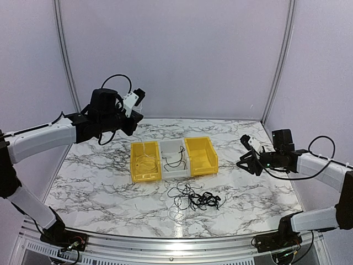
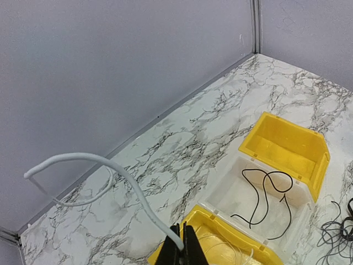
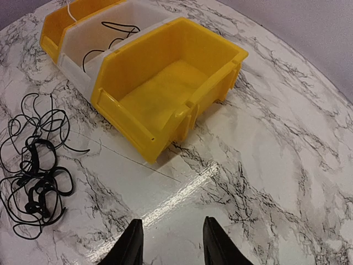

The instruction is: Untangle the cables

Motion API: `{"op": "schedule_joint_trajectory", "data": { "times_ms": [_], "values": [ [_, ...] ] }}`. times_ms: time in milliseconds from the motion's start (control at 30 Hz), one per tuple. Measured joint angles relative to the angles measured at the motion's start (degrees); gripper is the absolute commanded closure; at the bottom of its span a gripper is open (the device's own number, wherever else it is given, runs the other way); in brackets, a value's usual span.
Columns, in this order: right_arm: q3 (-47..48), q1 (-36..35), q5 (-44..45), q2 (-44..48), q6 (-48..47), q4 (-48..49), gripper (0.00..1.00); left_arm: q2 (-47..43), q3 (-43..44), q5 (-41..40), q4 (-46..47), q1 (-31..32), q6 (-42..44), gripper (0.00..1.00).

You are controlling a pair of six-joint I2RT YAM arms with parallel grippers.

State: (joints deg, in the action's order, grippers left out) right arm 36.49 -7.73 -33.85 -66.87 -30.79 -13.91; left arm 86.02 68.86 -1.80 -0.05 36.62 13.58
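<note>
- left gripper (image 2: 182,244) raised by the left yellow bin (image 1: 146,175), jaws closed tight on white cable (image 2: 88,157), which arcs up out of the fingers
- one black cable (image 2: 265,199) lies in middle white bin (image 1: 176,172)
- black tangle (image 1: 194,197) on table (image 1: 99,182), just in front of bins
- right gripper (image 3: 172,226) about half open, holding nothing, above table, right of right yellow bin (image 3: 124,113)

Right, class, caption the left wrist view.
Left gripper pinches a white cable over a yellow bin; a black cable lies in the clear bin.
</note>
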Motion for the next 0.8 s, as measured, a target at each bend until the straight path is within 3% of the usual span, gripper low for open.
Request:
{"op": "schedule_joint_trajectory", "data": {
  "times_ms": [233, 800],
  "values": [
    [0.0, 0.0, 0.76, -0.07, -0.96, 0.02, 0.62, 0.44, -0.72, 2.54, -1.4, -0.46, 0.5, 1.0],
    [0.0, 0.02, 2.19, 0.39, -2.4, -0.04, 0.62, 4.76, -9.46, 17.07, 1.77, 0.2, -12.44, 0.99]
  ]
}}
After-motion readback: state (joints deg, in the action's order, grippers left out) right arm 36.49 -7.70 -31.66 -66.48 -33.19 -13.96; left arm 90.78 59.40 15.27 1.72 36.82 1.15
